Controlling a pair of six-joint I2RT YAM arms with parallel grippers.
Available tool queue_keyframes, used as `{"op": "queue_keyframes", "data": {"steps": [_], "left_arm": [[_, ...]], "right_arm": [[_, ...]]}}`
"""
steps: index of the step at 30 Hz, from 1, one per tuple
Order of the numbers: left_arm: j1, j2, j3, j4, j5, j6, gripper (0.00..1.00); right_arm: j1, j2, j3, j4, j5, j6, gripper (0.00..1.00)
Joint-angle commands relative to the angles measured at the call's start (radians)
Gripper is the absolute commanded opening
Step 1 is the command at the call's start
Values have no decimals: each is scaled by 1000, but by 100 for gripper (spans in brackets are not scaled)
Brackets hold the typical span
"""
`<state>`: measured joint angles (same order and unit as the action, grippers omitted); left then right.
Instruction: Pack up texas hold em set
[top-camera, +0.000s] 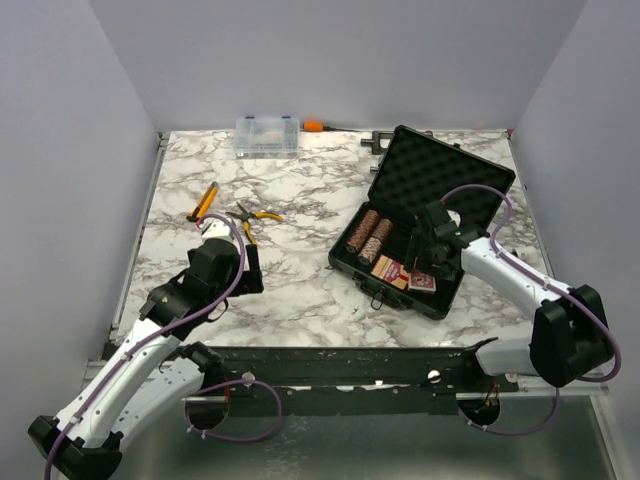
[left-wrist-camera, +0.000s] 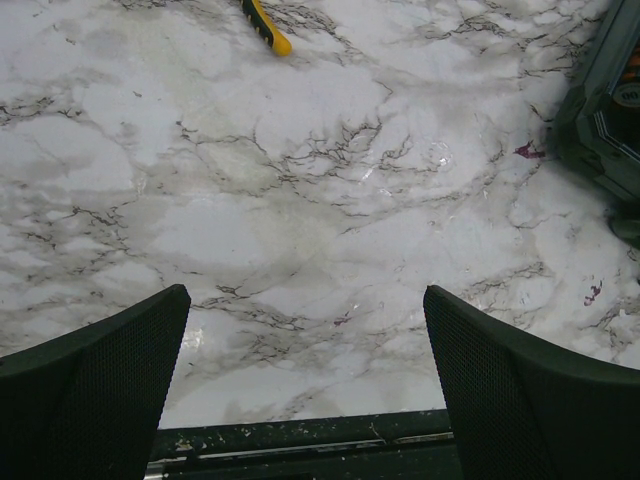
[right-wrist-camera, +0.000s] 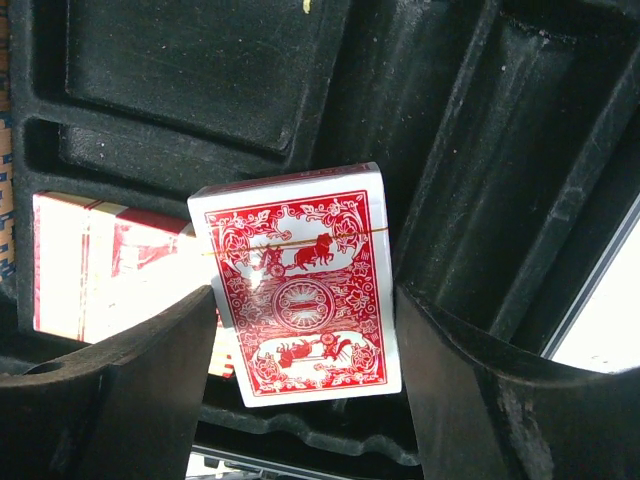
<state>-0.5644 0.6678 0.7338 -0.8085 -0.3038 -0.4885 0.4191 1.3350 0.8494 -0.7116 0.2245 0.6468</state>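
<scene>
The black case (top-camera: 446, 176) lies open on the right of the marble table, its foam-lined lid tilted back. Two brown-red chip rolls (top-camera: 368, 236) lie in its left slots. Two card decks lie in the front of the case and show in the right wrist view (right-wrist-camera: 90, 270). My right gripper (top-camera: 428, 262) is low over the case. In the right wrist view this gripper (right-wrist-camera: 305, 300) has a finger touching each long edge of a red-backed card deck (right-wrist-camera: 300, 270). My left gripper (top-camera: 250, 270) is open and empty over bare marble left of the case, its jaws wide (left-wrist-camera: 305, 300).
A small clear organizer box (top-camera: 267, 134) and an orange-handled tool (top-camera: 313, 126) sit at the back. Orange-handled pliers (top-camera: 252, 214) and a yellow-handled tool (top-camera: 204, 200) lie left of centre. The case's corner (left-wrist-camera: 600, 100) shows in the left wrist view.
</scene>
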Motion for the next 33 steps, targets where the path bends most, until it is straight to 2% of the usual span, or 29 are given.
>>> {"op": "queue_keyframes", "data": {"steps": [1,8,12,17,22,33], "left_arm": [[6,-8,5,12,6,-1,99],[7,-10,4,13,9,-1,98],[6,-3,7,12,11,1,99],[6,-8,5,12,9,1,98],[8,-18,3,13,5,-1,98],[8,-49,3,10,9,7,98]], "right_arm": [[3,30,-18,21,-12,-53,71],[3,29,-23,28,-24,-82,67],[3,36,-23,30,-40,-89,80],[3,50,-17,31,-40,-111,82],[3,47,-7,29,-31,-122,76],[2,38,69,-19,-26,-98,51]]}}
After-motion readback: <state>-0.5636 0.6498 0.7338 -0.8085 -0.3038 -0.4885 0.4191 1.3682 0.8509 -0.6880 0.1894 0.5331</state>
